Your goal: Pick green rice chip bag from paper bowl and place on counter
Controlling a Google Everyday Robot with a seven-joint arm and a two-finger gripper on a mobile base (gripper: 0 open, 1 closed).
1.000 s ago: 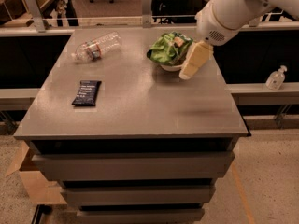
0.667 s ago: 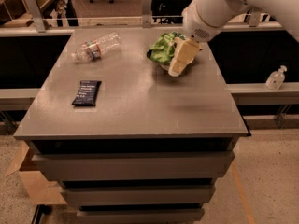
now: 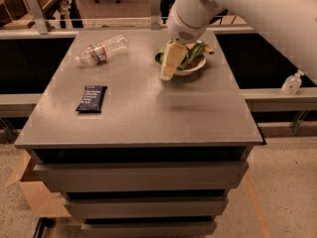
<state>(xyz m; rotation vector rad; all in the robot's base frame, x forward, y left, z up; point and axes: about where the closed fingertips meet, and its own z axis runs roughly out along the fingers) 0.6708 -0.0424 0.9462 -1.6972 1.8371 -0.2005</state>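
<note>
The green rice chip bag lies crumpled in the white paper bowl at the back right of the grey counter. My gripper hangs from the large white arm. It is just in front of the bowl's left edge and well above the counter. It hides the left part of the bag and bowl. Nothing shows in its grasp.
A clear plastic bottle lies on its side at the back left of the counter. A flat dark navy snack wrapper lies at the left middle. A sanitizer bottle stands on the ledge at right. A cardboard box sits on the floor at lower left.
My gripper and arm have moved left, from the bowl's right side across to its left front edge. The bag stays in the bowl.
</note>
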